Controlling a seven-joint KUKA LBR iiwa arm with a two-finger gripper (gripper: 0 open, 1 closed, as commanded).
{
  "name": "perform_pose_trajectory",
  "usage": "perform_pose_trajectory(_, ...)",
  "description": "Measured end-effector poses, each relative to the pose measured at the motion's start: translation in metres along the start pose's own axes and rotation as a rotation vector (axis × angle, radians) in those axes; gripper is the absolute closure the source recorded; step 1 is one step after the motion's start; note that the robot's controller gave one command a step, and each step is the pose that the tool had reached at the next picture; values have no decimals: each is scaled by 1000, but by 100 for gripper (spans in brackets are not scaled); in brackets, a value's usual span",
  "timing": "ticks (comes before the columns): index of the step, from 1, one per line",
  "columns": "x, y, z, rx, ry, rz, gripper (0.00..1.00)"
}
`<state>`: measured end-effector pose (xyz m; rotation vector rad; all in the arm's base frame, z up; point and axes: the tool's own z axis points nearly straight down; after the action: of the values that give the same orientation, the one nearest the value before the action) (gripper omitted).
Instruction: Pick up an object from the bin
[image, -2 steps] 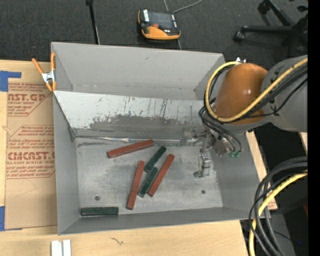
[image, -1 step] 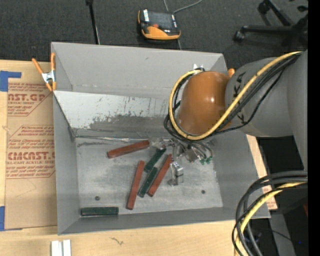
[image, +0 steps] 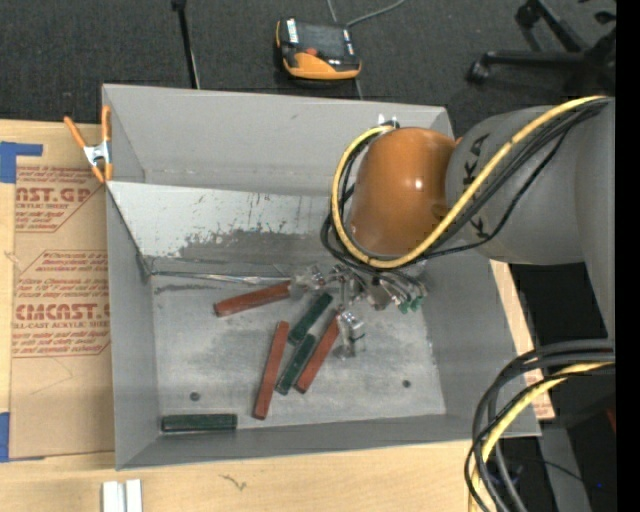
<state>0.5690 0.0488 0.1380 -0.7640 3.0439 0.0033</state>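
My gripper (image: 330, 305) hangs below the arm's orange dome, low over the middle of the bin floor. It is open, with one metal fingertip (image: 314, 280) at the upper left and the other at the lower right. Between them lies the upper end of a dark green stick (image: 308, 320), which slants down to the left. A red-brown stick (image: 252, 299) lies just left of the gripper, almost level, its right end near the upper fingertip. Another red-brown stick (image: 318, 360) lies slanted just below the gripper.
A second dark green stick (image: 295, 368) and a long red-brown stick (image: 269, 370) lie slanted below and left of the gripper. One more dark green stick (image: 199, 423) lies flat by the front left corner. The sloped back wall rises behind the gripper.
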Motion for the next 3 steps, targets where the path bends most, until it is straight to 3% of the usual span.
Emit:
perform_pose_trajectory(1, -10, 19, 64, 2, 0, -271, 0)
perform_pose_trajectory(2, 0, -15, 66, 2, -3, -394, 100)
perform_pose_trajectory(3, 0, -15, 66, 2, -3, -394, 100)
